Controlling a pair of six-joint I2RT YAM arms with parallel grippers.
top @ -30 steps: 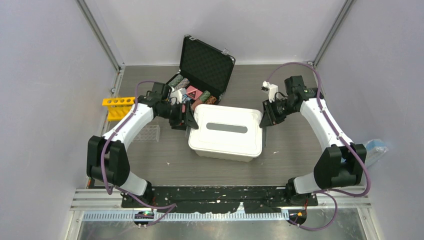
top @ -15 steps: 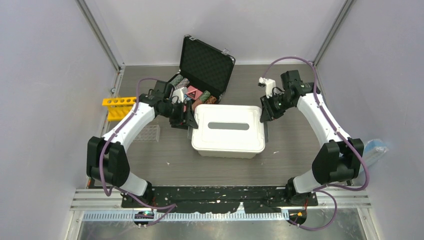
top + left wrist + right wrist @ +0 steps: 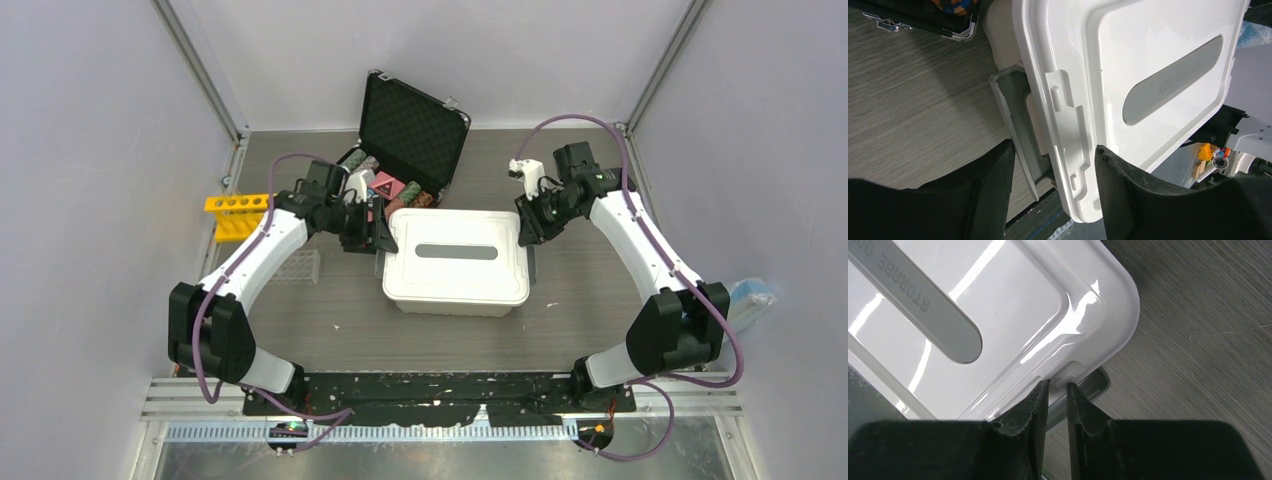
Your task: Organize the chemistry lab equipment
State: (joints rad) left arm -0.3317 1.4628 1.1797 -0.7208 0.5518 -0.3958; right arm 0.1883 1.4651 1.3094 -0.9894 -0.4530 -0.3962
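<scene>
Work is judged to be at an early step. A white plastic storage box [image 3: 450,300] is set in the middle of the grey worktop [image 3: 590,290], with its lid [image 3: 455,275] on top. The left end effector [image 3: 1053,147] is held part open across the lid's left edge and a grey clip [image 3: 1013,120]. The right end effector [image 3: 1057,385] is almost closed, and its fingers are at the lid's right rim. A yellow tube rack [image 3: 237,215] and a clear tube rack [image 3: 295,266] are left out by the left wall, well apart from the box. What is inside the box cannot be seen.

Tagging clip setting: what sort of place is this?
Likely a robot test cell, not a real lab: bare walls on metal posts, two arms bolted at the table edge, one yellow tube rack.
</scene>
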